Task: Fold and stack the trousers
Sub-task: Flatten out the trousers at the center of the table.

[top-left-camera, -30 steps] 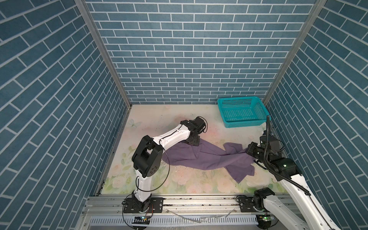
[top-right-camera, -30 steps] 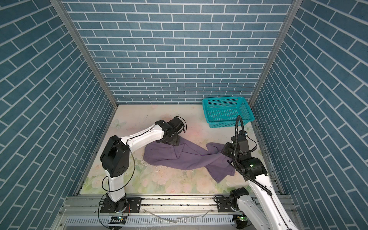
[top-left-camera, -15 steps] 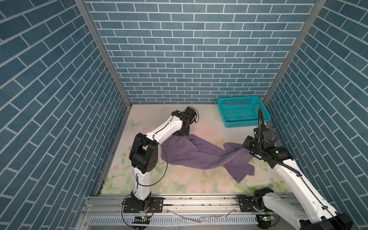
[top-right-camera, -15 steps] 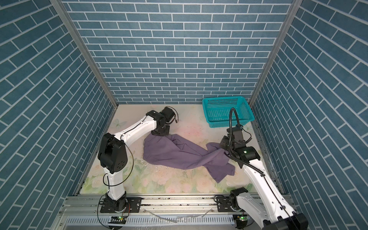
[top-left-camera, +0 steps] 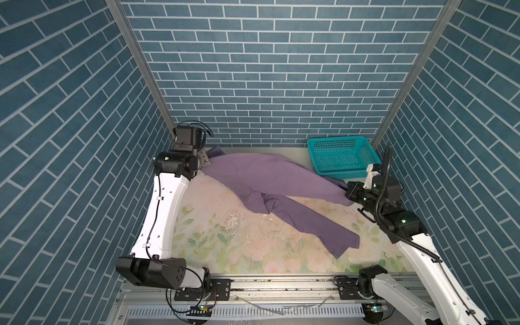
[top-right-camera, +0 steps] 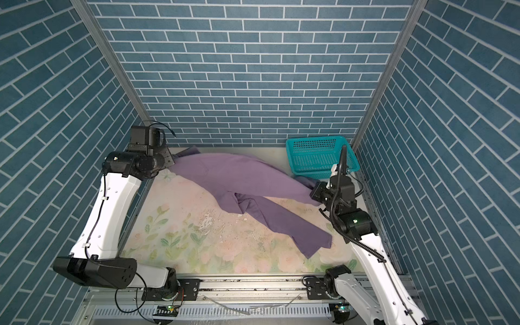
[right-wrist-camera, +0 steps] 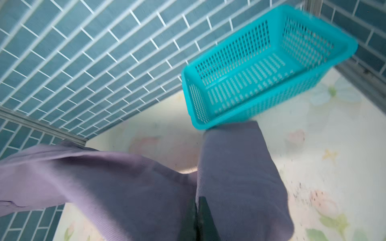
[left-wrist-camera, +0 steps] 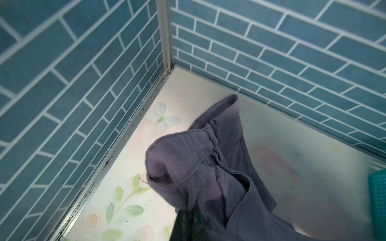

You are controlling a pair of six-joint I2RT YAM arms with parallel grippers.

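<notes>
The muted-purple trousers (top-left-camera: 270, 174) (top-right-camera: 239, 174) hang stretched across the back of the table between my two grippers. My left gripper (top-left-camera: 206, 161) (top-right-camera: 170, 160) is shut on the waistband near the back left corner. The ribbed waistband (left-wrist-camera: 188, 158) bunches over its dark fingers (left-wrist-camera: 183, 221). Just in front of the basket, my right gripper (top-left-camera: 347, 194) (top-right-camera: 312, 194) is shut on a leg end. That cloth (right-wrist-camera: 236, 167) drapes over both sides of its closed fingers (right-wrist-camera: 203, 210). The other leg (top-left-camera: 318, 225) trails on the table toward the front right.
A teal plastic basket (top-left-camera: 346, 174) (top-right-camera: 318, 171) (right-wrist-camera: 261, 104) stands empty in the back right corner, close to the right gripper. Blue brick walls enclose the floral table (top-left-camera: 225, 239) on three sides. The left arm's elbow (top-left-camera: 152, 270) overhangs the front rail.
The left gripper has shut on the waistband and carried it up toward the back left corner. The right gripper has moved back toward the basket, and the trousers are now lifted and stretched.
</notes>
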